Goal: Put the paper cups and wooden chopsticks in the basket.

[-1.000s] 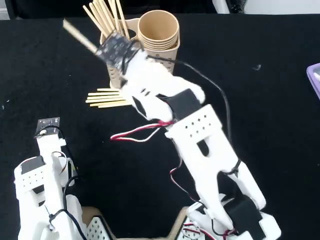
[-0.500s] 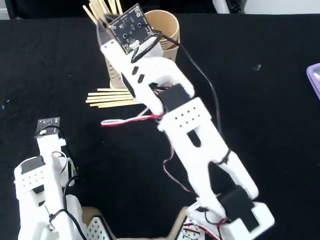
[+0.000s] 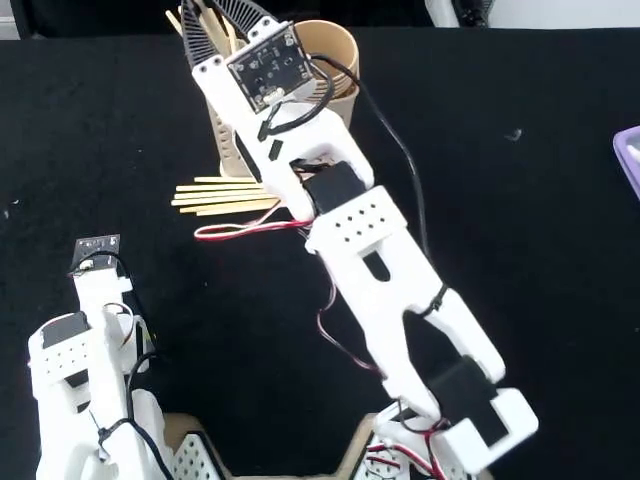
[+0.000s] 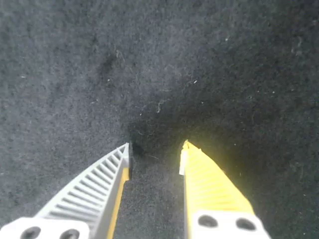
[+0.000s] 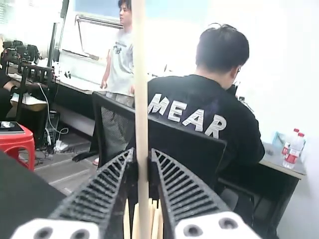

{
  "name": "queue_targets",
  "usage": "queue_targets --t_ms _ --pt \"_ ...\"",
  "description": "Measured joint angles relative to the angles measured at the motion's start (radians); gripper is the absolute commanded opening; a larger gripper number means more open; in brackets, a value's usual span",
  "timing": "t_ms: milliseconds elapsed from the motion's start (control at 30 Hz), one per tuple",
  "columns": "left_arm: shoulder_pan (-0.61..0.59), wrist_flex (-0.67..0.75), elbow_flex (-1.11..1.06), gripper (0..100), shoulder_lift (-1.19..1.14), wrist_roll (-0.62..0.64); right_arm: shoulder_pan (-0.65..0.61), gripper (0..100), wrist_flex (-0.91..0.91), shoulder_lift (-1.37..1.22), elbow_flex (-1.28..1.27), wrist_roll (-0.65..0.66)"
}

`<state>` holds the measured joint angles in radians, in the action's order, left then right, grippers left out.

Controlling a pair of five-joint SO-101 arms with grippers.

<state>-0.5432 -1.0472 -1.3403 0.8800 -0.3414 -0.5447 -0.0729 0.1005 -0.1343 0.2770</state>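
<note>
The left gripper hangs low over the black tablecloth, its jaws spread a little with bare cloth between and ahead of the tips, and open cloth on every side. Well apart from those jaws, a small row of loose wooden chopsticks lies flat on the cloth, parallel and touching, just beside the foot of the basket. The basket is a pale upright holder near the table's far edge. The right gripper stands right above it, jaws pinching one wooden chopstick that runs straight up between them, pale and square-edged. Directly under those jaws the tops of more chopsticks stand in the basket. Just beside the jaws, a nested stack of tan paper cups sits in the basket, mouth up. Far off, a purple object touches the table's edge
</note>
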Motion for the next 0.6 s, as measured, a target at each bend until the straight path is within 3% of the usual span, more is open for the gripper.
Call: queue_targets --t_ms 500,600 --pt "0.0 0.0 0.0 17 0.0 0.0 0.023 1.4 0.0 -0.226 0.0 -0.015" --pt "0.0 0.0 0.0 17 0.0 0.0 0.048 8.7 0.038 -0.23 0.0 -0.06"
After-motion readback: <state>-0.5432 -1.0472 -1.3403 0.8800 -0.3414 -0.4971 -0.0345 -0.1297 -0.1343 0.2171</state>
